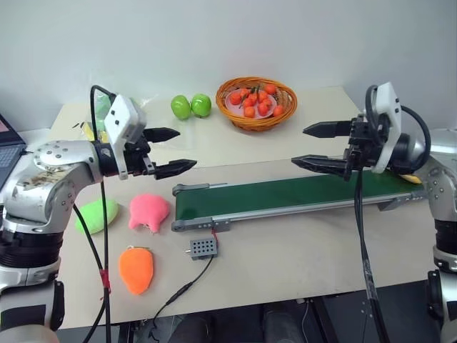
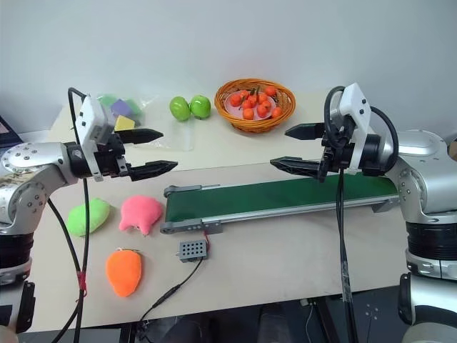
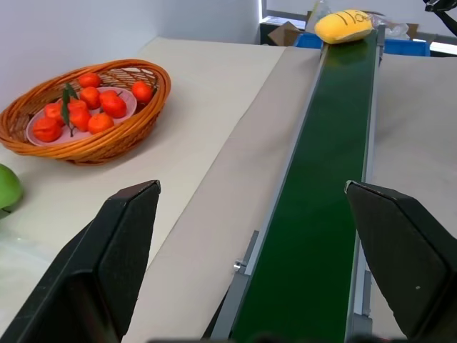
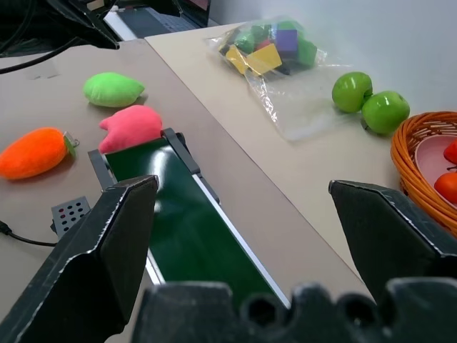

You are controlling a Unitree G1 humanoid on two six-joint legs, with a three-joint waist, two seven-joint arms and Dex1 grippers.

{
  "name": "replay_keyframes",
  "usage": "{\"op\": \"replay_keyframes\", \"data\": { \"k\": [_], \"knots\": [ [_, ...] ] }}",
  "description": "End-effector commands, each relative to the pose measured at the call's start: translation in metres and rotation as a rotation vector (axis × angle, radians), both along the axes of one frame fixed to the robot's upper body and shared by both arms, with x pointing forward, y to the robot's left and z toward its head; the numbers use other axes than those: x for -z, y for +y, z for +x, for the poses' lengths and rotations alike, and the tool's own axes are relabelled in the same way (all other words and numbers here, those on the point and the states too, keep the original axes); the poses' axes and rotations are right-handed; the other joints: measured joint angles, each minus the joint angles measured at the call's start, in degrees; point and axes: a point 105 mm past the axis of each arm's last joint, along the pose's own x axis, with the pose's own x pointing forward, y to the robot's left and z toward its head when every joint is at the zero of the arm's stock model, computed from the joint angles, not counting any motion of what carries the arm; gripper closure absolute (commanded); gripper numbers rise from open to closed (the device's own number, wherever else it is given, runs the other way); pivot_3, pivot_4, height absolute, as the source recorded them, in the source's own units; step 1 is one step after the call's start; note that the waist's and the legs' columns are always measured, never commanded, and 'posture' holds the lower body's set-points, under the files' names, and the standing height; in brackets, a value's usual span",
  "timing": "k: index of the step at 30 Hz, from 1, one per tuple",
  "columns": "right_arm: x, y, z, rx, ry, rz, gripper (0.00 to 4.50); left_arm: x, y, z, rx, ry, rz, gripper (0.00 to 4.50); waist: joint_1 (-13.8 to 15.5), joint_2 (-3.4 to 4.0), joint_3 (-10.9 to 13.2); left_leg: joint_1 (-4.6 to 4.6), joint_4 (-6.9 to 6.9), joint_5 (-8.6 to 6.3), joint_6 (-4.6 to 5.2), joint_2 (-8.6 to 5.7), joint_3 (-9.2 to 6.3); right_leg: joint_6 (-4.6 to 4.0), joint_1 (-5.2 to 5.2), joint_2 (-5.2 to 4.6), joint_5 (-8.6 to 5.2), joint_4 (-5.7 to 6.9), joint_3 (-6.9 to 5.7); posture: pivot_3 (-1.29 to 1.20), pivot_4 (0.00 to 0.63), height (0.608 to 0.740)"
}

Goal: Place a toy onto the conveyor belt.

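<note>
Scene: a pale desk (image 1: pixel 285 264) is carrying a long dark-green conveyor belt (image 1: pixel 285 194) in a grey frame, with a cable running from it to a small grey box (image 1: pixel 201 247).
Toy: the yellow oval plush toy (image 3: pixel 344 26) is lying on the belt at its right end, partly hidden behind the right arm in the head views.
Left end effector (image 1: pixel 171 151): it is hovering above the desk near the belt's left end, fingers spread wide, gripping nothing.
Right end effector (image 1: pixel 314 146): it is hovering above the belt's right half, fingers also spread wide and empty, pointing toward the left one.
Other plush toys: a pink one (image 1: pixel 148 211), a lime-green one (image 1: pixel 97 214) and an orange carrot (image 1: pixel 136 269) are lying on the desk by the belt's left end.
Back of desk: a wicker basket (image 1: pixel 257 102) of small orange fruit is sitting beside two green apples (image 1: pixel 191 106); a clear bag of coloured blocks (image 4: pixel 271 50) is lying further left.
</note>
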Motion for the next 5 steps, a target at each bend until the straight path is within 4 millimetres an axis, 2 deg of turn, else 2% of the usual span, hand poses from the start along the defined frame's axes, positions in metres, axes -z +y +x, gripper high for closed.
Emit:
{"op": "replay_keyframes", "data": {
  "k": [1,5],
  "knots": [
    [-0.0143,0.0012,-0.0020,-0.009,-0.072,0.000,0.00,-0.0191,0.0014,-0.0034,-0.003,-0.073,-0.016,0.07,0.0,0.00,0.0,0.00,0.00,0.00,0.00,0.00,0.00,0.00,0.00,0.00,0.00,0.00,0.00,0.00,0.150,0.740],
    [-0.0146,0.0023,-0.0013,-0.011,-0.075,0.000,0.00,-0.0222,0.0026,-0.0026,-0.012,-0.090,-0.015,0.07,0.0,0.00,0.0,0.00,0.00,0.00,0.00,0.00,0.00,0.00,0.00,0.00,0.00,0.00,0.00,0.00,0.150,0.740]
  ]
}}
